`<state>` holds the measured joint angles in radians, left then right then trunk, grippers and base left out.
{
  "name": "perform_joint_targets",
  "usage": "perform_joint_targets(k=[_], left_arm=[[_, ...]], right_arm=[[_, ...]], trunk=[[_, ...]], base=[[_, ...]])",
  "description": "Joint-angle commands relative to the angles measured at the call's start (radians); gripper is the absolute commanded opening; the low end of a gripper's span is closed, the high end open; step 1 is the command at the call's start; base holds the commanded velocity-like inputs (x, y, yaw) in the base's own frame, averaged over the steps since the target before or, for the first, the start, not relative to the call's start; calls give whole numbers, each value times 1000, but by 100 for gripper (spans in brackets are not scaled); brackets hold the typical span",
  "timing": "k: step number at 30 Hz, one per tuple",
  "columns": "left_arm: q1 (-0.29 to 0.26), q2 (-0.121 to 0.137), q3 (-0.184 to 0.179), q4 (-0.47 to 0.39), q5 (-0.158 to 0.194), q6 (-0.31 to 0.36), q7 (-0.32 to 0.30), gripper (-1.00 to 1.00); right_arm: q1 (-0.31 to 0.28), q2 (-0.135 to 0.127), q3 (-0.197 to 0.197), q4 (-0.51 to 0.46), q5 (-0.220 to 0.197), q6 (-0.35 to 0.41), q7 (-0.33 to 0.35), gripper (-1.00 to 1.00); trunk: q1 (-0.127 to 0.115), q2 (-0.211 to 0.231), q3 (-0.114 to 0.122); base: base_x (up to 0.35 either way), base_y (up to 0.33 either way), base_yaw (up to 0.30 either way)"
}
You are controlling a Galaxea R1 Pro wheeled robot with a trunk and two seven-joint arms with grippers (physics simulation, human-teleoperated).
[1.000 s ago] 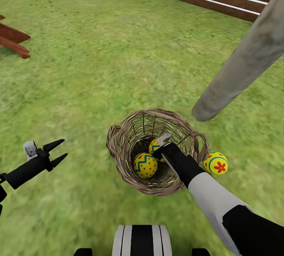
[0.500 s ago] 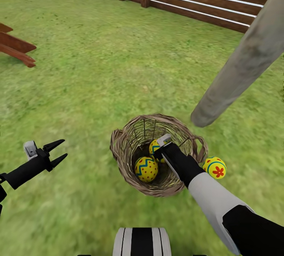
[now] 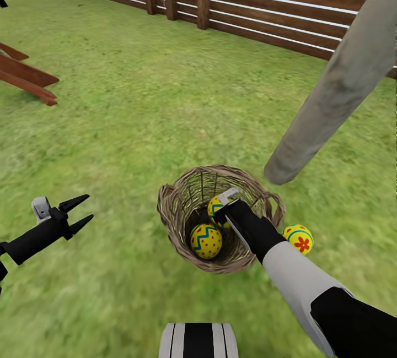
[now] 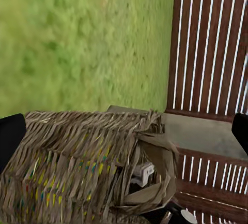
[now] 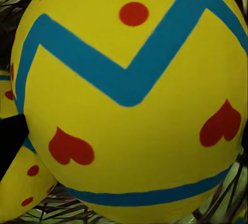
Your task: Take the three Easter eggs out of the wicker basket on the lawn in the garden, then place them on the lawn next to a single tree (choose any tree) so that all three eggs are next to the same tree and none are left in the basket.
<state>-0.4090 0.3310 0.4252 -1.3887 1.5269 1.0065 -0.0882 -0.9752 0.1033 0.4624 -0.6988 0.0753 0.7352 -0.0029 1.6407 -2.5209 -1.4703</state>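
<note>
The wicker basket (image 3: 167,210) stands on the lawn (image 3: 138,126) just in front of the tree's pale grey trunk (image 3: 331,88). One Easter egg (image 3: 206,240) lies on the basket's floor. My right gripper (image 3: 222,210) reaches down inside the basket and is shut on a second egg (image 3: 213,205); that egg (image 5: 129,100) bulges between the dark fingertips (image 5: 10,141) in the right wrist view. The third egg (image 3: 298,238) rests on the grass right of the basket, near the trunk. My left gripper (image 3: 82,212) hovers open over the grass to the basket's left, and its camera looks at the basket's side (image 4: 77,167).
A brown slatted wooden fence (image 3: 264,0) runs along the back of the lawn behind the tree. Brown wooden legs of some furniture (image 3: 27,80) stand at the far left. Open grass stretches left of and behind the basket.
The head camera has tilted up, so more fence shows and the basket sits lower. Both arms hold their place in the picture. The gripped egg stands slightly higher against the other egg.
</note>
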Motion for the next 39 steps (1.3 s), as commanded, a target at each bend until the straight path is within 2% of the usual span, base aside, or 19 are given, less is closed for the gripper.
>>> perform_joint_targets(k=[1,7,9,10,12,14,15,17,20,24,28,30,31,32,33,34,36,38,39], left_arm=[[-1,0,1,0,-10,4,-9,100],[-1,0,1,0,-10,4,-9,100],[-1,-1,1,0,-10,4,-9,100],[-1,-2,0,1,-11,4,-8,100],[-1,-4,0,2,-11,4,-8,100],[-1,-5,-1,2,-12,3,-8,100],[-1,-6,-2,2,-13,3,-8,100],[-1,-6,-2,2,-14,3,-8,100],[-1,-6,-2,2,-14,3,-5,100],[-1,-5,-2,2,-14,3,-4,100],[-1,-6,-3,2,-15,2,-2,100],[-1,-6,-3,2,-14,3,-2,100],[-1,-5,-3,2,-14,4,-2,100],[-1,-5,-3,2,-14,5,-2,100],[-1,-5,-3,2,-14,5,-3,100],[-1,-6,-3,1,-13,6,-4,100],[-1,-7,-7,0,-14,5,-4,100],[-1,-8,-24,0,-14,3,-3,100],[-1,-9,-44,-2,-14,2,-3,100]], right_arm=[[0,1,2,-1,6,6,2,-100],[7,1,4,-17,3,49,7,-100],[10,1,4,-61,3,66,7,-100],[23,-3,3,-128,3,107,7,-100],[93,-10,3,-293,4,176,7,-100],[126,-10,4,-383,3,223,11,-100],[131,-10,4,-395,4,233,37,-100],[133,-12,4,-400,4,239,138,-100],[156,-15,3,-408,3,241,175,-100],[222,-52,2,-551,1,257,177,-100],[239,-79,-4,-606,-4,270,179,-100],[263,-81,-7,-628,-5,269,179,-100],[283,-82,-33,-663,-6,268,203,-100],[310,-81,-99,-702,-6,268,270,-100],[342,-81,-225,-732,-4,269,439,-100],[372,-84,-394,-743,-3,268,708,-100],[388,-100,-557,-746,-2,267,889,-100],[391,-112,-641,-748,-2,267,1022,-100],[392,-119,-682,-748,-2,268,1099,-100]], trunk=[[-1,0,3],[-3,1,27],[-4,2,34],[-5,2,38],[-5,3,46],[-6,3,54],[-7,3,58],[-8,4,65],[-9,4,77],[-11,5,92],[-13,6,108],[-14,7,116],[-14,7,119],[-14,7,123],[-15,8,127],[-15,8,131],[-16,8,139],[-17,9,146],[-18,9,150]], base=[[-57,0,0],[-88,0,0],[-1,0,0],[0,0,0],[0,0,0],[0,0,0],[0,0,0],[-59,0,0],[-62,0,0],[-1,0,0],[0,0,0],[0,0,0],[0,0,0],[0,0,0],[0,0,0],[0,0,0],[0,0,0],[0,0,0],[0,0,0]])
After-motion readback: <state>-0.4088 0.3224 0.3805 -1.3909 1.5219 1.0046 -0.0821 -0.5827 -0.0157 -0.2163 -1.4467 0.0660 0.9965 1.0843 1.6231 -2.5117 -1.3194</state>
